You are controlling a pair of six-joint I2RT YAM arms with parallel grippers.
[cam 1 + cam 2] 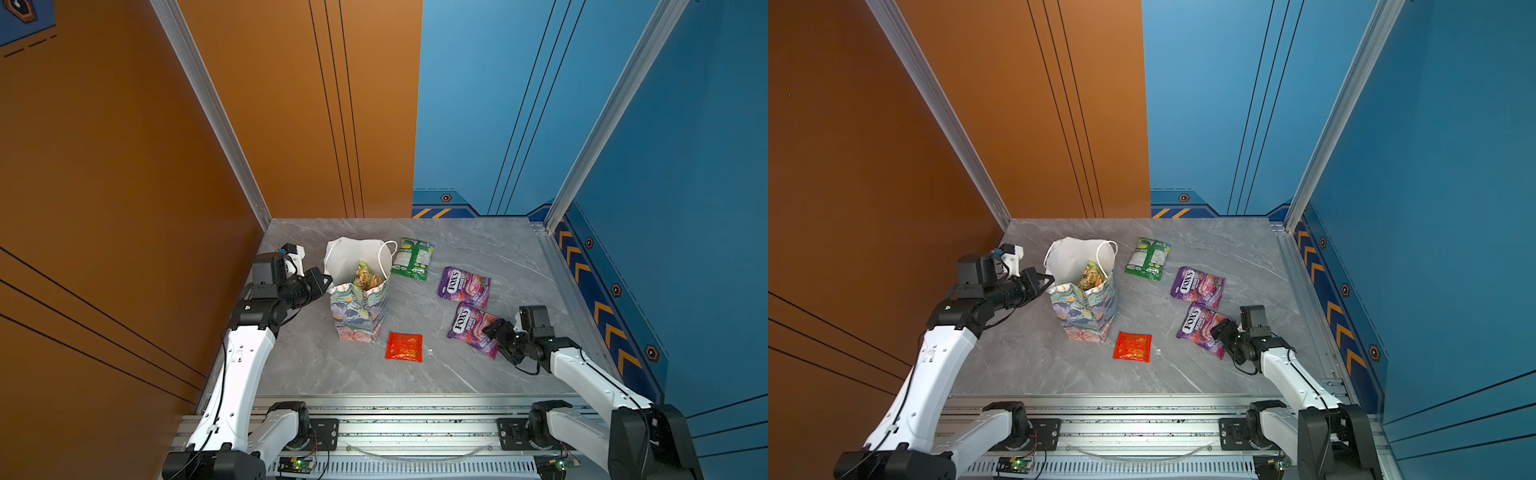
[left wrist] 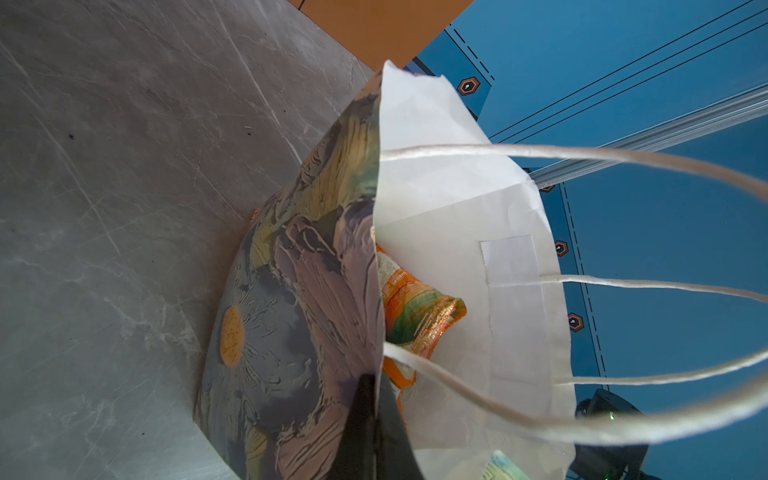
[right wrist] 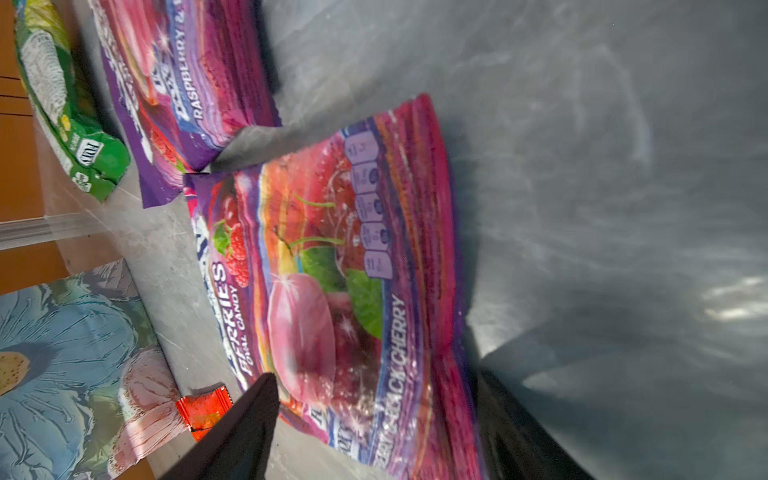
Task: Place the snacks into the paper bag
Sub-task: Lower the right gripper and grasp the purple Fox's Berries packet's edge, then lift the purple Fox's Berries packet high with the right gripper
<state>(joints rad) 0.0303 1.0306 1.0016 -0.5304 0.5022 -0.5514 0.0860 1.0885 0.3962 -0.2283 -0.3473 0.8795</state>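
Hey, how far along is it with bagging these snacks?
Done: some packets sit inside the paper bag, whose rim the left end effector pinches. In hand: the right end effector, open, straddles the nearer purple packet. Left: that, the farther purple packet, the green packet and the red packet.

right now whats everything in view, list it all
paper bag: one, floral outside, white inside, upright, left of table centre
packets in bag: count hidden, orange and yellow showing
green packet: one, green, flat beside the bag's far end
far purple FOX'S packet: one, purple, flat, right half
near purple FOX'S packet: one, purple, flat, right half, nearer front
small red packet: one, red, flat by bag's front corner
table: one, grey marble
orange wall: one, left
blue wall: one, right
left tool: one, black, shut on the paper bag's rim
right tool: one, black, open, straddling near purple packet's edge
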